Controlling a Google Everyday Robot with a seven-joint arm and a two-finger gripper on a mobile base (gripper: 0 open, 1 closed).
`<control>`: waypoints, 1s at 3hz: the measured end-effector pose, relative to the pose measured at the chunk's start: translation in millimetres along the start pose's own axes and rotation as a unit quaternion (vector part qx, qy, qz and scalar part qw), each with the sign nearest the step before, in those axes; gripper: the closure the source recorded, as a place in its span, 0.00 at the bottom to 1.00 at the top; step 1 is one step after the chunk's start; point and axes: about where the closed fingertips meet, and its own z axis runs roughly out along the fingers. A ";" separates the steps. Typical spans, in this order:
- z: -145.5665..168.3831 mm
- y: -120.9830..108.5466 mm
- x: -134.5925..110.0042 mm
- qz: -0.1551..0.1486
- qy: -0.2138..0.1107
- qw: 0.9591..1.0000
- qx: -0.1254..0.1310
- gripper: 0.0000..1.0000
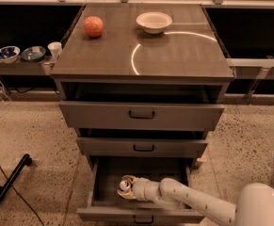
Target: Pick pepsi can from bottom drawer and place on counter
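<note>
The bottom drawer (pixel 99 185) stands pulled open under the two shallower drawers. My white arm reaches into it from the lower right, and my gripper (pixel 124 187) sits low inside the drawer, left of centre. No dark blue pepsi can shows clearly; a small pale round shape at the gripper's tip may be its silver top, I cannot tell. The counter (pixel 179 55) is the glossy dark cabinet top with a bright curved light reflection.
An orange-red fruit (pixel 93 26) and a white bowl (pixel 154 21) sit at the back of the counter. The top drawer (pixel 141 115) and middle drawer (pixel 143 147) jut out slightly. Bowls (pixel 7 53) and a cup (pixel 55 48) sit on a left shelf. A black leg (pixel 7 187) lies on the floor.
</note>
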 end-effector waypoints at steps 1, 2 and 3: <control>-61.3 -5.6 -18.8 -0.001 0.001 1.000 0.014 1.00; -118.5 -19.1 -54.7 -0.023 0.022 0.999 0.023 1.00; -149.9 -28.0 -88.4 -0.051 0.056 0.997 0.025 1.00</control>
